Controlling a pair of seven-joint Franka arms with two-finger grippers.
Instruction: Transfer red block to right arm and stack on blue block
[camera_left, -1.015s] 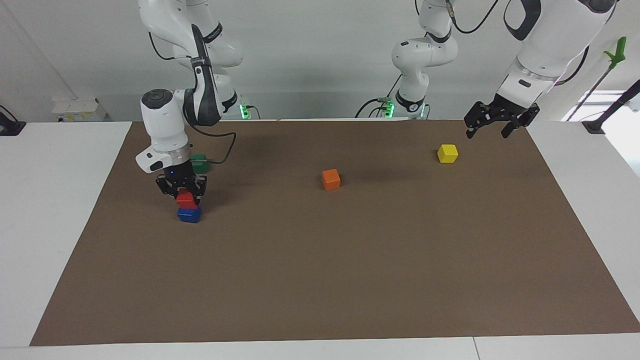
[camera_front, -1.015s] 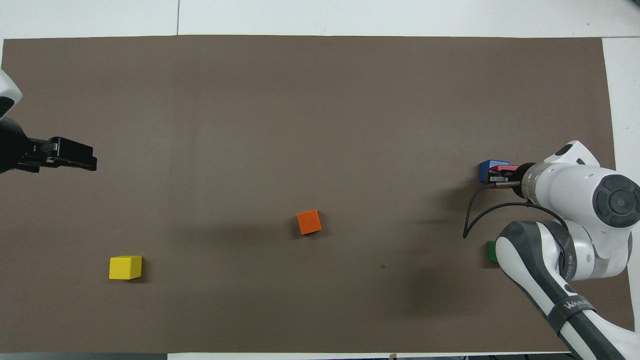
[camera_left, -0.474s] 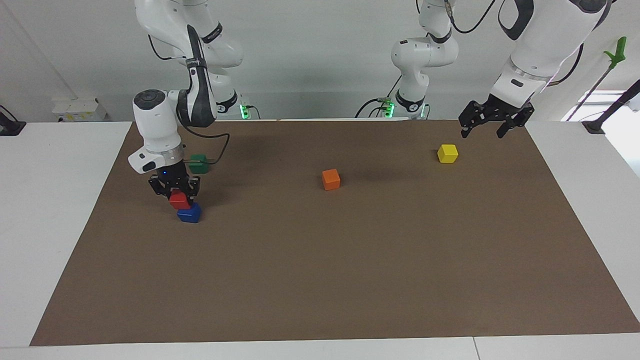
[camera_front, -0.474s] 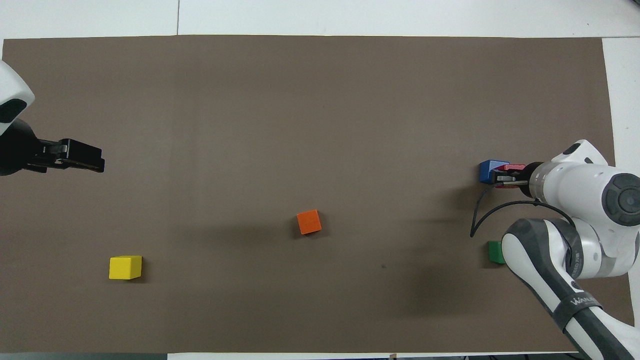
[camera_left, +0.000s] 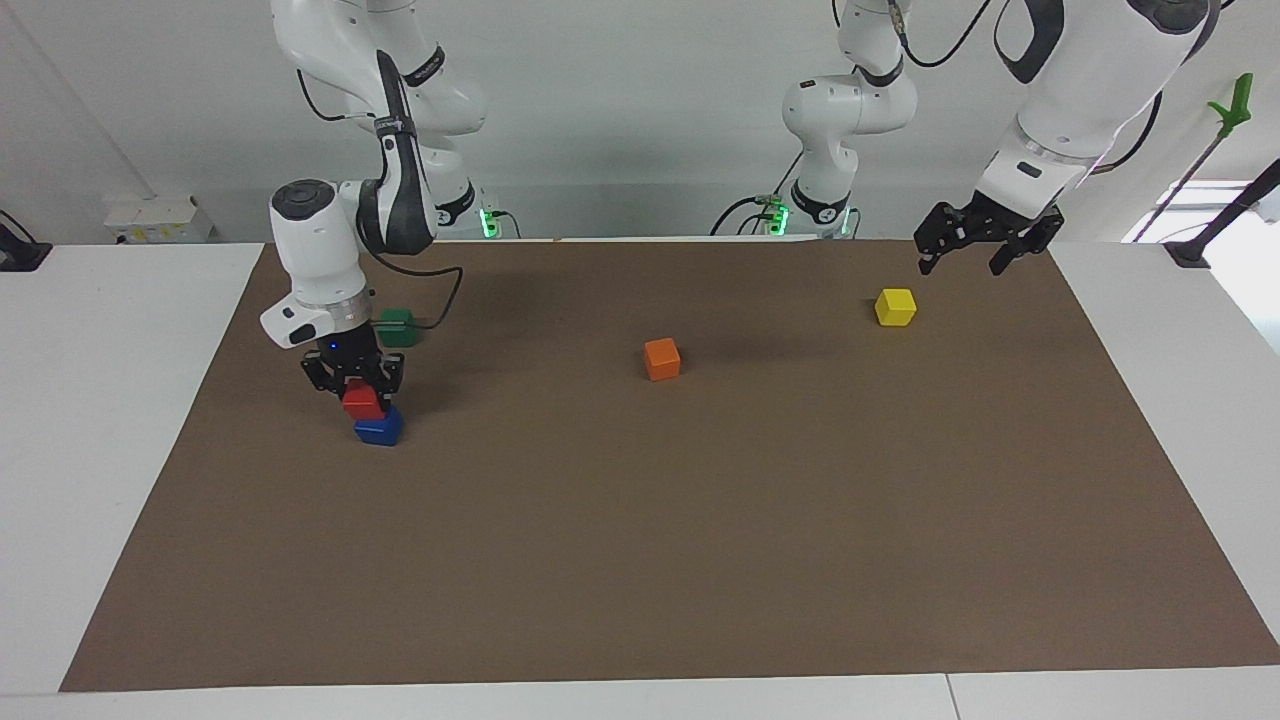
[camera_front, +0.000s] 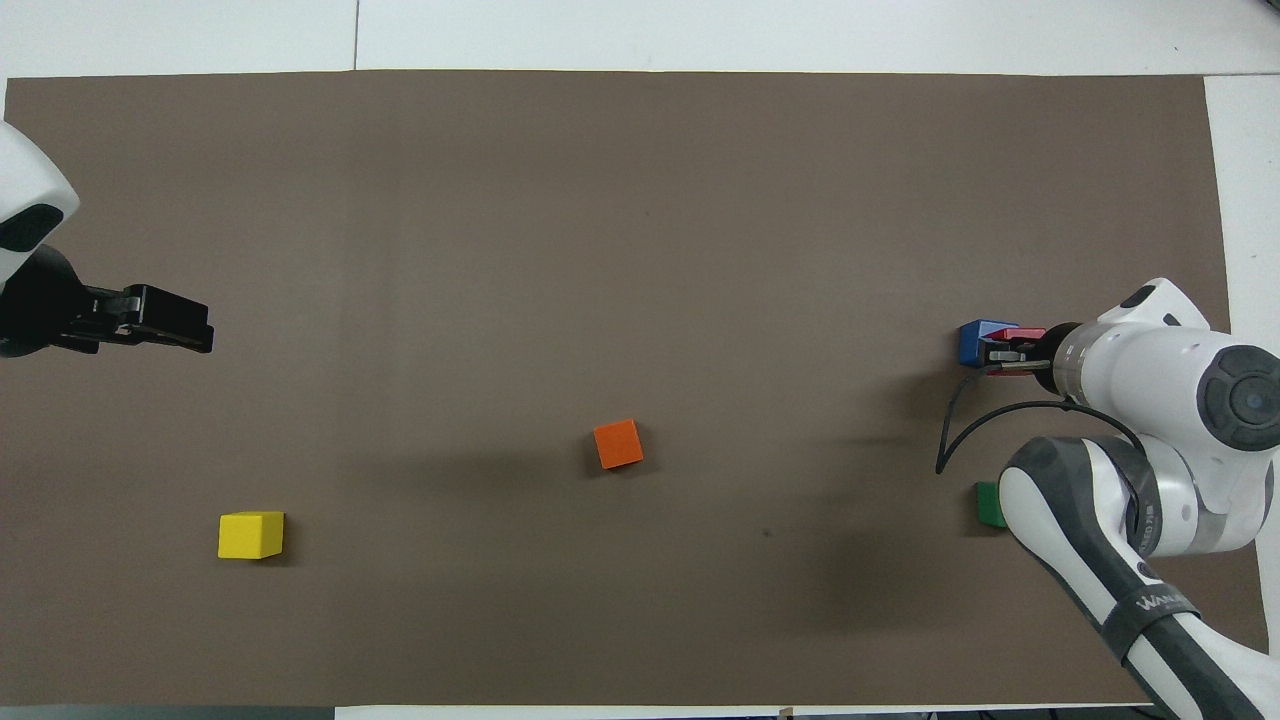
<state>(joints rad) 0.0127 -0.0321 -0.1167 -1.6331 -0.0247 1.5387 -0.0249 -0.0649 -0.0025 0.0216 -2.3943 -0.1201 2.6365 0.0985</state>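
I had the right gripper (camera_left: 354, 381) clenched on the red block (camera_left: 362, 400), holding it directly above the blue block (camera_left: 379, 428) at the right arm's end of the brown mat (camera_left: 640, 560); whether the two blocks touched, I could not tell. The green block (camera_left: 398, 327) sat nearer the robots. My left gripper (camera_left: 975, 247) waited with jaws released, above the mat near the yellow block (camera_left: 895, 306). The orange block (camera_left: 662, 359) lay mid-mat.
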